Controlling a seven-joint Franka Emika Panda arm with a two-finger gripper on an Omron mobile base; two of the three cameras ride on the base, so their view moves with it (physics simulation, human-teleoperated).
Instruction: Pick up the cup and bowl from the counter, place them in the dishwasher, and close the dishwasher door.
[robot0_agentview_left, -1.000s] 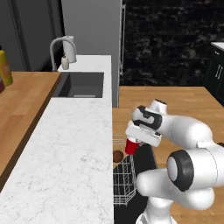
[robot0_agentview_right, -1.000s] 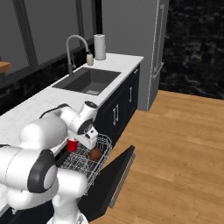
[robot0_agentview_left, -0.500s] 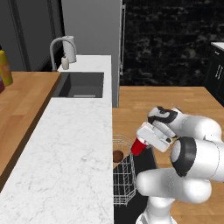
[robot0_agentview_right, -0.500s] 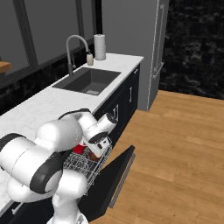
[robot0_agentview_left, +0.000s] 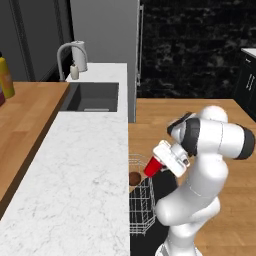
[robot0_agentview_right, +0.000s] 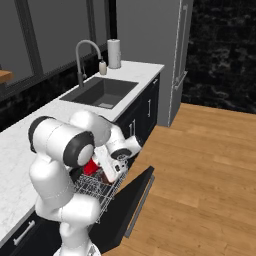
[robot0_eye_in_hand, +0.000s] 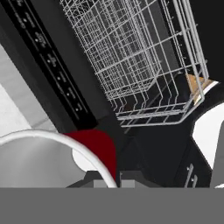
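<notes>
White marble counter (robot0_agentview_left: 85, 185) at my left, my gripper (robot0_agentview_left: 159, 161) clamped on the cup (robot0_agentview_left: 152, 166), over dishwasher rack (robot0_eye_in_hand: 144, 65), bowl (robot0_agentview_left: 134, 178) below.

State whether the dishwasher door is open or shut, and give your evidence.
Open. The dishwasher door hangs down toward the floor, and the white wire rack is pulled out above it, beside the counter.

A: Light is even and flat, as rendered; the counter (robot0_agentview_left: 85, 175) reads bright, with no hard shadows or glare.

B: The far wall is dark. Base views are soft and blocky, edges jagged.

A: The hand view is sharper on the rack (robot0_eye_in_hand: 144, 61), but the cup (robot0_eye_in_hand: 94, 146) up close looks blurred.
</notes>
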